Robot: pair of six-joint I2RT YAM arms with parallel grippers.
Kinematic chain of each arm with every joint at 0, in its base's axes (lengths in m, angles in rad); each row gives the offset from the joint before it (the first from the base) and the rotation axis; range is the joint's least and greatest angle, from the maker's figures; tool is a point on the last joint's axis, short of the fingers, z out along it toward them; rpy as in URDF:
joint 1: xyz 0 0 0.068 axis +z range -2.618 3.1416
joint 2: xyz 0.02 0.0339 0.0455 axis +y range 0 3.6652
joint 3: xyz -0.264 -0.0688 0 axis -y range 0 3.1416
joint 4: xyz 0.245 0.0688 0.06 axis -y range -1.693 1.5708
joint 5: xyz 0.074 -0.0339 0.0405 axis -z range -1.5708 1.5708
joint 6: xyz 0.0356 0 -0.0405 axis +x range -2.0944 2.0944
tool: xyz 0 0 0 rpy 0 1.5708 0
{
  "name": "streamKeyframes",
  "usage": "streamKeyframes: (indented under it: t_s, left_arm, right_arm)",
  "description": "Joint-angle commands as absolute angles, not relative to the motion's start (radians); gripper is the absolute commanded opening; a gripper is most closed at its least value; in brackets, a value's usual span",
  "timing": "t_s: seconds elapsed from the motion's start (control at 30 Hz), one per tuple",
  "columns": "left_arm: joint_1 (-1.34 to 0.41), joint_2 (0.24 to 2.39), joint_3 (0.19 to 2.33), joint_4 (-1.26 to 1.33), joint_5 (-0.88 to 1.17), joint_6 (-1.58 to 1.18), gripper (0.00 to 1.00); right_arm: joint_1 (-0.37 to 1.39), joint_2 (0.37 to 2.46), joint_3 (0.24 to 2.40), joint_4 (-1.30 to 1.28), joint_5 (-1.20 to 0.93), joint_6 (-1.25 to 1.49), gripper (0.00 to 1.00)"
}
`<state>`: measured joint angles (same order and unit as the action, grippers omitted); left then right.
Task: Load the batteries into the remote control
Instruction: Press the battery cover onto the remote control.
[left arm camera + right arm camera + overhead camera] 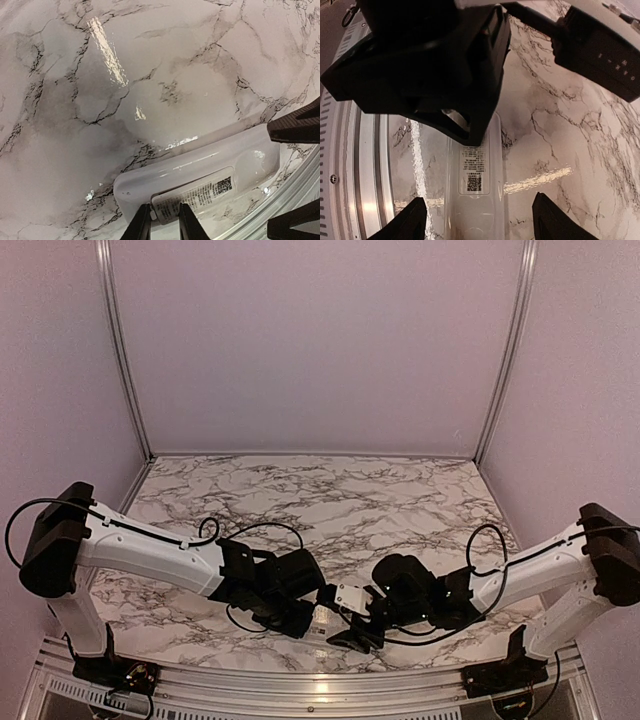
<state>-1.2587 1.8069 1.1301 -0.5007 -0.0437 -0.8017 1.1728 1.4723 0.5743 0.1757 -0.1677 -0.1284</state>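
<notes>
The remote control point(348, 597) lies back up near the table's front edge, between the two grippers. Its white back with a printed label shows in the left wrist view point(200, 165) and the right wrist view point(475, 200). My left gripper point(322, 612) is part open at one end of the remote, its fingers point(141, 225) close together at the label's corner. My right gripper point(479, 202) is open, its fingers point(412, 220) spread on either side of the remote's other end. The batteries are out of view.
A metal rail point(365, 175) runs along the table's front edge, close beside the remote. The marble tabletop point(330, 500) stretches back to plain walls with aluminium posts point(122, 350). The right gripper's fingers point(295, 125) stand at the right of the left wrist view.
</notes>
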Motion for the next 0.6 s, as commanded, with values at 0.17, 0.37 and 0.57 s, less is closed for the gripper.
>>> streamKeyframes:
  t_s: [0.17,0.37,0.57]
  left_arm:
    - [-1.262,1.873,1.071,-0.514,-0.017,-0.793,0.2]
    - [-1.262,1.875,1.065,-0.511,-0.013,-0.793,0.2]
    - [-1.262,1.876,1.064,-0.505,-0.012,-0.795,0.2]
  right_arm:
    - [1.115,1.456,0.53,0.364,-0.161,0.009,0.7]
    - [1.012,1.433,0.443,0.524,-0.347,0.115,0.52]
    - [1.019,1.513,0.499,0.494,-0.421,0.123,0.15]
